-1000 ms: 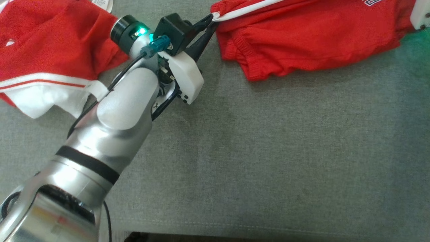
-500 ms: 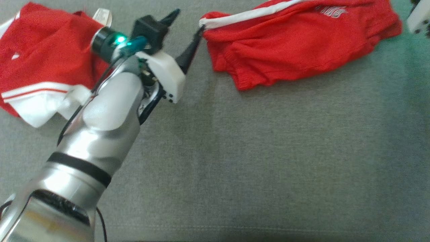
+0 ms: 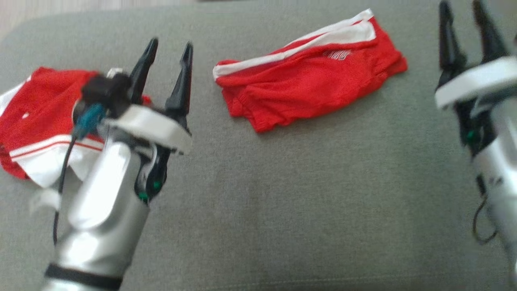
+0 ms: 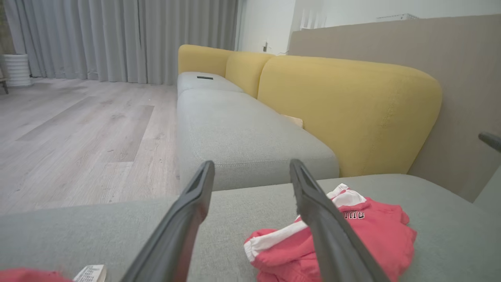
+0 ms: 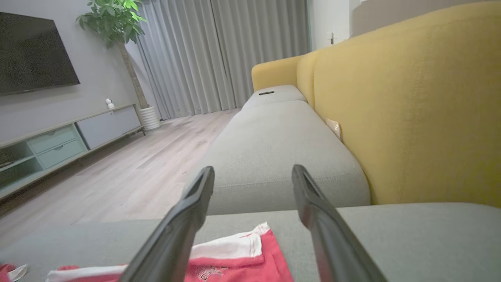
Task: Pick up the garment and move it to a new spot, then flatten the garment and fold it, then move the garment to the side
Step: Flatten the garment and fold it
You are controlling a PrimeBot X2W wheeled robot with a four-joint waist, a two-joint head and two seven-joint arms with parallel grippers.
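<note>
The garment (image 3: 307,89) is a pair of red shorts with a white stripe, lying folded on the grey sofa cushion (image 3: 282,202) at the upper middle of the head view. My left gripper (image 3: 171,43) stands open to its left, apart from it, with nothing between its fingers. At the far right my right gripper (image 3: 460,6) is open too, clear of the cloth. In the left wrist view the garment (image 4: 375,235) lies low and right behind the open left gripper (image 4: 251,164). Its white-striped end (image 5: 235,262) shows below the open right gripper (image 5: 253,169).
A second red and white garment (image 3: 36,121) lies crumpled at the left, partly behind my left arm, with a paper label (image 4: 90,272) beside it. A yellow sofa back (image 4: 344,113) rises behind the cushions. Wooden floor (image 4: 78,133) and a low cabinet (image 5: 58,145) lie beyond.
Both grippers have opened, let go of the garment's ends and drawn back toward me. The head camera has also shifted, so the folded garment now shows whole.
</note>
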